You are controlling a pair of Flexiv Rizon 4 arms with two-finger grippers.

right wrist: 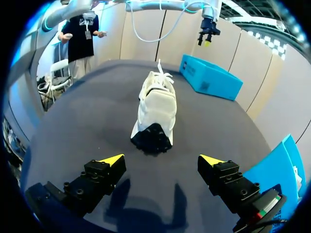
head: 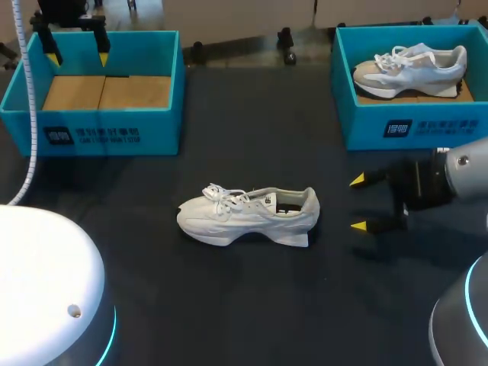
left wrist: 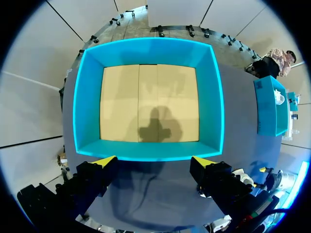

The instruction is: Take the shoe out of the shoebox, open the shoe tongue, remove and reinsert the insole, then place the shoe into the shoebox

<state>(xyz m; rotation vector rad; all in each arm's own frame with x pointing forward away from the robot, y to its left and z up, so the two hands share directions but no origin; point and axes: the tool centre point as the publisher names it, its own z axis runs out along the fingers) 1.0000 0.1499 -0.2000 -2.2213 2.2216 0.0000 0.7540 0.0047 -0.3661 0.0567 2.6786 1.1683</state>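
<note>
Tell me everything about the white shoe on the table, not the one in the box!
The shoe is a white sneaker with white laces, a chunky sole and a dark opening. It looks like soft fabric. It stands upright on its sole on the dark table, heel toward the right gripper. Only the table touches it; the open gripper is apart from it.

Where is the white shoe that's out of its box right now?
In the head view the white shoe sits mid-table, nearer the robot than the left shoebox and right shoebox, heel toward the open right gripper.
</note>
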